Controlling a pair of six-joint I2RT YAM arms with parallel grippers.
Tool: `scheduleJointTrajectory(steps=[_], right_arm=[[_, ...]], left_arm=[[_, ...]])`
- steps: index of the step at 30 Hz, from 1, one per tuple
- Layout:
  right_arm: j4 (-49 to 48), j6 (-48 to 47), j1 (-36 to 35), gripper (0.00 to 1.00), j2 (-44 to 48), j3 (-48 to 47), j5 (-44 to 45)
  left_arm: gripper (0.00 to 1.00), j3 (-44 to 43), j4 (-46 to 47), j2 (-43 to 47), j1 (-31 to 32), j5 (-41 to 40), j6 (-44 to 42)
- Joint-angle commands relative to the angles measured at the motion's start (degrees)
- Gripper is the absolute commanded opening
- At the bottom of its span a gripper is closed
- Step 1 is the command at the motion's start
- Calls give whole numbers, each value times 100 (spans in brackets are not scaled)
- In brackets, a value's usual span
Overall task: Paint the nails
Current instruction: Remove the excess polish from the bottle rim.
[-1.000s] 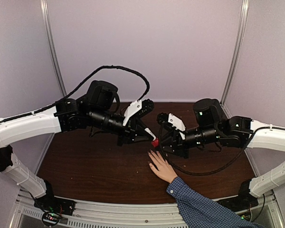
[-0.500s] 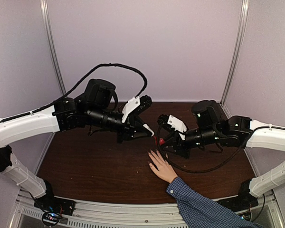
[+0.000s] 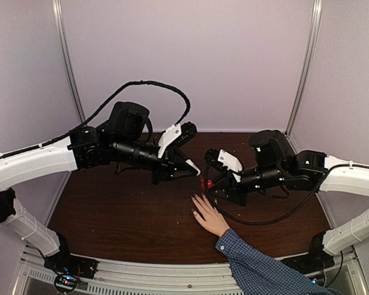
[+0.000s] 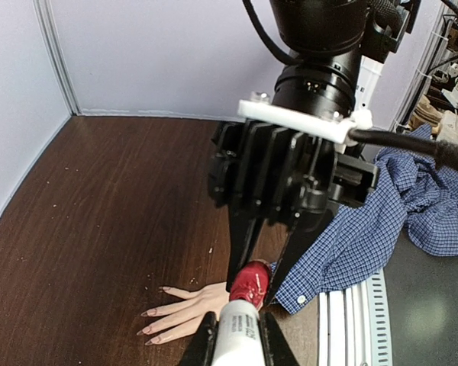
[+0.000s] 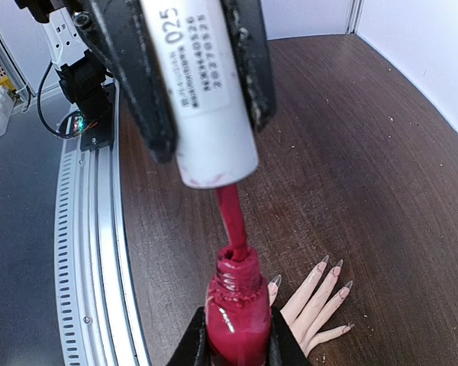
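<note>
Right wrist: left fingers are pinching brush cap, right fingers pinching bottle; nails at four o'clock, seemingly stiff, delicate.

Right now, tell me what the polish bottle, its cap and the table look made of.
Bottle: probably glass, glossy, sharp highlights over red polish. Cap: likely matte white plastic, printed lettering. Table: dark wood or wood-look laminate, visible grain, dull sheen.

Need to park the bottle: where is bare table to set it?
Bare table left of the hand, out to the left wall. Crowded just beyond the hand, where the left pincer with the cap meets the right pincer with the bottle.
</note>
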State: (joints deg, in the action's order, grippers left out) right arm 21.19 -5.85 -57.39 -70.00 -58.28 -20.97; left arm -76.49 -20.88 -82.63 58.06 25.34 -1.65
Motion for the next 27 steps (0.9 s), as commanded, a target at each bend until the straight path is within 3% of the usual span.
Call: scheduleJointTrajectory(steps=[1, 27], right_arm=[[-178, 5, 25, 0, 162, 54, -73], [-203, 5, 26, 0, 127, 63, -183]], left_arm=[[0, 90, 298, 102, -43, 97, 48], [0, 205, 497, 230, -135, 294, 147]])
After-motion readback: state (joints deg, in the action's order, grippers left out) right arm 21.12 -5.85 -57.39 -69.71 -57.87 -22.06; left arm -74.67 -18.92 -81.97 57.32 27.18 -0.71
